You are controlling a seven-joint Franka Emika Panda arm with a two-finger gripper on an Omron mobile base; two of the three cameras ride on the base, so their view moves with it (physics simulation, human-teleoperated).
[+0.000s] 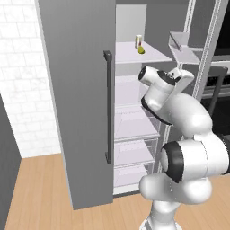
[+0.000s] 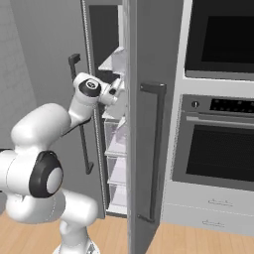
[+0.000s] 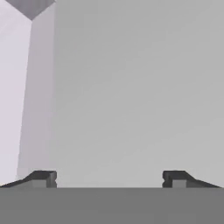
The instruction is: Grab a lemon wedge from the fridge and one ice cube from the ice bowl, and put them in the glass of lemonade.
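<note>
Left base view: the white arm is seen rising from the lower right, bent at the elbow, with the hand (image 1: 179,76) reaching toward the open fridge (image 1: 76,90) at the height of its upper shelves. The near fridge door is shut; its long dark bar handle (image 1: 108,108) runs vertically along the door edge. Beside the door, white shelves (image 1: 132,126) and clear drawers (image 1: 134,152) are exposed in a stack. On the top visible shelf, further back, a small cream-and-red can (image 1: 138,41) stands upright, and the lemon wedge (image 1: 142,50) is noted just beside it, to its right and slightly nearer, resting on the shelf. The hand is below and to the right of that shelf, well apart from the wedge.

Right base view: the arm is seen rising from the lower left, the wrist entering the gap between the two fridge doors; the second door (image 2: 149,124) with its own dark handle stands edge-on in front. A built-in oven (image 2: 218,144) is recorded to the right of the fridge.

Hand view: the two fingers (image 3: 43,178) are spread wide apart with nothing between them; a plain grey fridge surface is faced, with a paler panel at the left edge.
</note>
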